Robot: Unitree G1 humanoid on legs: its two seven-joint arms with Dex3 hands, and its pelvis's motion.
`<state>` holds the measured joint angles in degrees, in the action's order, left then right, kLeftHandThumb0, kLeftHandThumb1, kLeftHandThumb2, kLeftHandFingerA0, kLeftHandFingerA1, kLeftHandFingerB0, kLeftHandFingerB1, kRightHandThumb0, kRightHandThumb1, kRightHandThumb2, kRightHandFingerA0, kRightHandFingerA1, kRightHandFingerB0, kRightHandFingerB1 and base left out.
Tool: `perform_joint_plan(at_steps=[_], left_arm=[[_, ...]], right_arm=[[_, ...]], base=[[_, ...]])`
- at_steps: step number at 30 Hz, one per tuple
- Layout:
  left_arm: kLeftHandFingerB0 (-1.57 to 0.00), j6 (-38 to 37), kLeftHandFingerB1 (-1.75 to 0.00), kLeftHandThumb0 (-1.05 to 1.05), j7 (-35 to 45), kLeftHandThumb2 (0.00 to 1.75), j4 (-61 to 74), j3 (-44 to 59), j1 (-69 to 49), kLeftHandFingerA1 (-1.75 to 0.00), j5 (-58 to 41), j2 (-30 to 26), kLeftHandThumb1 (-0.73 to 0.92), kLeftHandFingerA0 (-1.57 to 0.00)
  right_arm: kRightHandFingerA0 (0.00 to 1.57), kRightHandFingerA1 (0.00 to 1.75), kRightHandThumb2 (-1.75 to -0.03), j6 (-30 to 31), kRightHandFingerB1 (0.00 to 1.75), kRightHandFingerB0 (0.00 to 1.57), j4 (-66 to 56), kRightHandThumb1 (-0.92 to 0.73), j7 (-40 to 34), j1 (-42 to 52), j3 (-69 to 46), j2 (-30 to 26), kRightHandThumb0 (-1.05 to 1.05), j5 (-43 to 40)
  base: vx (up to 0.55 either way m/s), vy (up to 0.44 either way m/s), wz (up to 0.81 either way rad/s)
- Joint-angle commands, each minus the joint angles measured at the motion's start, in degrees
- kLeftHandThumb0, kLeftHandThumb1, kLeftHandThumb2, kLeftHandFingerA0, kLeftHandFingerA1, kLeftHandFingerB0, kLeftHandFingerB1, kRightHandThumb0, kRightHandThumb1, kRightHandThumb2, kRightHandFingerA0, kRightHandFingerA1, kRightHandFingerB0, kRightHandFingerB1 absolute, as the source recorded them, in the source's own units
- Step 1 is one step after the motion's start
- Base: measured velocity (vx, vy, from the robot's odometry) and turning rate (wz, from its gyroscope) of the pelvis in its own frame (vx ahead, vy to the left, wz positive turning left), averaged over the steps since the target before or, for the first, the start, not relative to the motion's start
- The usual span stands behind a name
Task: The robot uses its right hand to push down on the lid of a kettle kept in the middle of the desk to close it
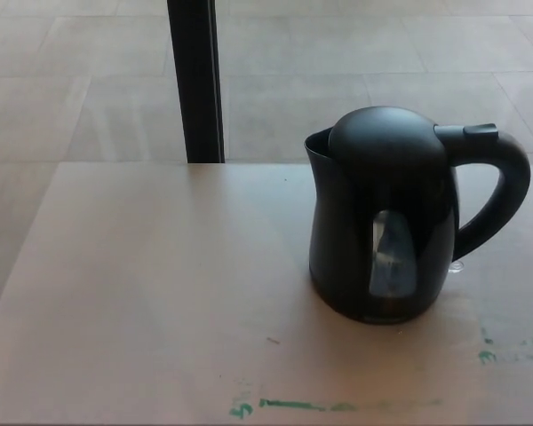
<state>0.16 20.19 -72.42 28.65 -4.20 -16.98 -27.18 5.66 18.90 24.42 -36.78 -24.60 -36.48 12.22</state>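
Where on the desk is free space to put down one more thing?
The whole stretch left of the kettle, from the black post down to the green marks, is bare. Right of the kettle, its handle leaves only a narrow strip.

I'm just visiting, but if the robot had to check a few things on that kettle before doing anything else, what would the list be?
1. Lid seated flat on the kettle: ok, no gap shows.
2. Kettle upright on the desk: ok.
3. Robot hands clear of the kettle: ok, neither is in view.
4. Handle unobstructed: ok.
5. Lid latched: cannot tell.
6. Water level through the window: cannot tell.
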Motion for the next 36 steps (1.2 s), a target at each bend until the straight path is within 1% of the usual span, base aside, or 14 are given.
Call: perform_joint_plan(at_steps=[1,6,7,10,11,13,15,16,17,18,19,22,23,36], left_arm=[[-0.45,1.18,-0.41,-0.89,-0.76,0.68,-0.23,1.27,-0.36,-0.46,-1.22,-0.72,0.91,-0.48],[-0.42,0.06,-0.4,-0.88,-0.4,0.7,-0.08,0.12,-0.05,-0.47,0.0,-0.97,0.92,-0.53],[-0.38,-0.02,-0.52,-0.86,-0.74,1.12,-0.04,0.16,-0.32,-0.57,0.0,-0.92,0.73,-0.48],[-0.42,0.16,-0.41,-0.89,-1.1,0.69,0.09,0.37,-0.31,-0.47,-0.29,-0.44,0.92,-0.53],[-0.43,0.42,-0.41,-0.9,-1.28,0.68,0.02,0.47,-0.12,-0.47,-0.4,-0.37,0.92,-0.51],[-0.42,0.33,-0.41,-0.91,-0.83,0.69,-0.01,0.51,-0.1,-0.47,-0.5,-0.26,0.92,-0.5],[-0.42,0.3,-0.41,-0.9,-0.93,0.69,0.17,0.54,-0.1,-0.47,-0.55,-0.17,0.92,-0.52],[-0.43,0.35,-0.41,-0.89,-1.27,0.69,0.06,0.61,0.25,-0.48,-0.62,0.02,0.92,-0.52],[-0.42,0.34,-0.41,-0.89,-1.28,0.69,-0.04,0.69,0.37,-0.48,-0.7,0.15,0.92,-0.52],[-0.44,0.21,-0.41,-0.88,-1.32,0.69,0.11,0.64,0.29,-0.49,-0.66,0.25,0.92,-0.53],[-0.45,-0.04,-0.42,-0.88,-1.56,0.69,0.24,0.6,0.15,-0.49,-0.6,0.4,0.92,-0.54],[-0.41,-0.08,-0.41,-0.88,-1.33,0.71,-0.08,0.48,0.52,-0.47,-0.47,0.55,0.92,-0.51],[-0.39,0.18,-0.4,-0.88,-1.09,0.71,-0.16,0.32,0.92,-0.46,-0.37,0.6,0.92,-0.49],[-0.46,-0.31,-0.41,-0.9,-1.78,0.7,-0.29,-0.43,0.37,-0.47,0.51,0.88,0.92,-0.52]], right_arm=[[0.66,0.57,-0.66,-1.44,0.45,0.62,9.32,-0.86,-0.37,22.61,-25.47,-4.47,-0.82,-13.83],[0.7,0.65,-0.66,-9.75,0.53,0.67,17.29,-0.86,-5.33,32.95,-29.94,1.63,-0.84,-15.74],[0.68,0.68,-0.66,-10.51,0.57,0.65,17.94,-0.86,-5.34,35.45,-31.24,3.86,-0.85,-16.96],[0.77,0.71,-0.65,-15.0,0.58,0.71,21.61,-0.81,-5.52,38.33,-34.4,7.6,-0.85,-20.27],[0.83,0.74,-1.12,-18.03,0.65,0.77,24.02,-0.65,-7.25,39.17,-34.77,8.93,-0.84,-20.22],[0.89,0.73,-0.64,-20.53,0.62,0.84,27.35,-0.78,-7.69,40.41,-35.84,11.36,-0.89,-21.32],[0.84,0.81,-1.08,-21.15,0.71,0.8,29.09,-0.56,-7.93,42.04,-37.11,14.95,-0.79,-22.87],[0.86,0.81,-0.63,-22.53,0.66,0.8,29.64,-0.76,-8.15,42.3,-37.42,16.04,-0.84,-23.13],[0.85,0.84,-1.09,-22.79,0.73,0.78,29.71,-0.58,-7.51,42.82,-38.2,17.55,-0.82,-24.28],[0.88,0.85,-0.63,-23.19,0.74,0.8,30.41,-0.76,-8.02,43.53,-38.87,19.34,-0.84,-24.94],[0.86,0.89,-1.1,-22.57,0.8,0.8,31.97,-0.58,-8.07,43.61,-39.98,20.12,-0.8,-26.06],[0.85,0.9,-1.1,-22.35,0.8,0.77,34.3,-0.58,-9.12,43.52,-40.71,20.27,-0.79,-26.48],[0.84,0.94,-0.64,-22.63,0.8,0.74,34.31,-0.79,-9.33,43.63,-41.01,20.9,-0.85,-26.87],[0.61,1.17,-0.8,-13.32,0.94,0.54,39.37,-0.92,-8.62,44.83,-41.53,19.73,-0.89,-31.27]], base=[[0.0,0.0,0.0],[0.0,0.0,0.0],[0.0,0.0,0.0],[0.0,0.0,0.0],[0.0,0.0,0.0],[0.0,0.0,0.0],[0.0,0.0,0.0],[0.0,0.0,0.0],[0.0,0.0,0.0],[0.0,0.0,0.0],[0.0,0.0,0.0],[0.0,0.0,0.0],[0.0,0.0,0.0],[0.0,0.0,0.0]])
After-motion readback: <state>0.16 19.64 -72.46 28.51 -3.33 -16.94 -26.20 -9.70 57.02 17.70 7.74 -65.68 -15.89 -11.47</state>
